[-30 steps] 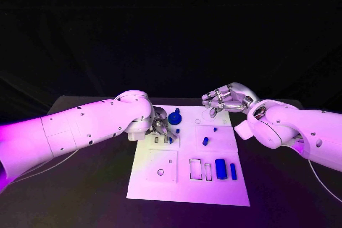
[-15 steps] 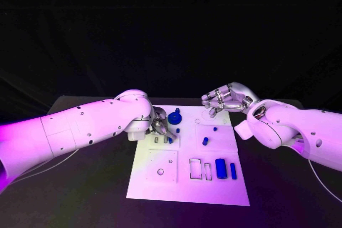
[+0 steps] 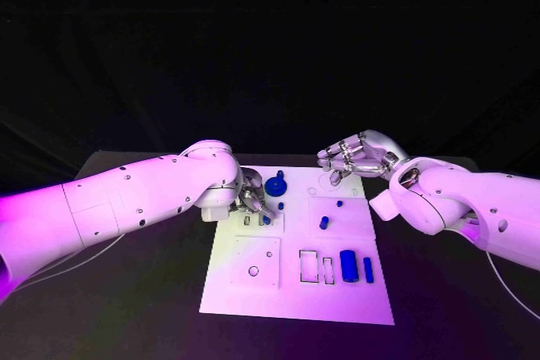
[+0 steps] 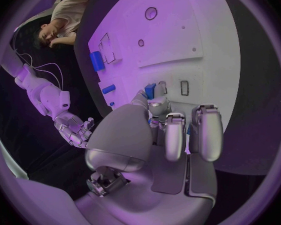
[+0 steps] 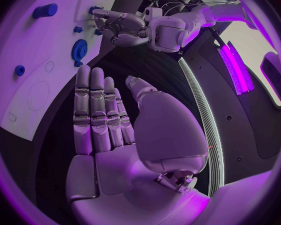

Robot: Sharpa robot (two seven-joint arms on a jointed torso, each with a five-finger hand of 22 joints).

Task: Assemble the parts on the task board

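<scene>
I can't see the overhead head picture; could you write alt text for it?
Two white robot arms reach over a white task board on a black table. The left hand works at small blue parts beside a blue gear; the right hand hovers open.

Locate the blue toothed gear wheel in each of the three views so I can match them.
Head view: the blue toothed gear wheel sits at the far end of the white task board, just beside the left hand.
Left wrist view: I cannot make it out.
Right wrist view: it lies on the board beyond the right hand.
Shared landmark: the large blue cylinder.
</scene>
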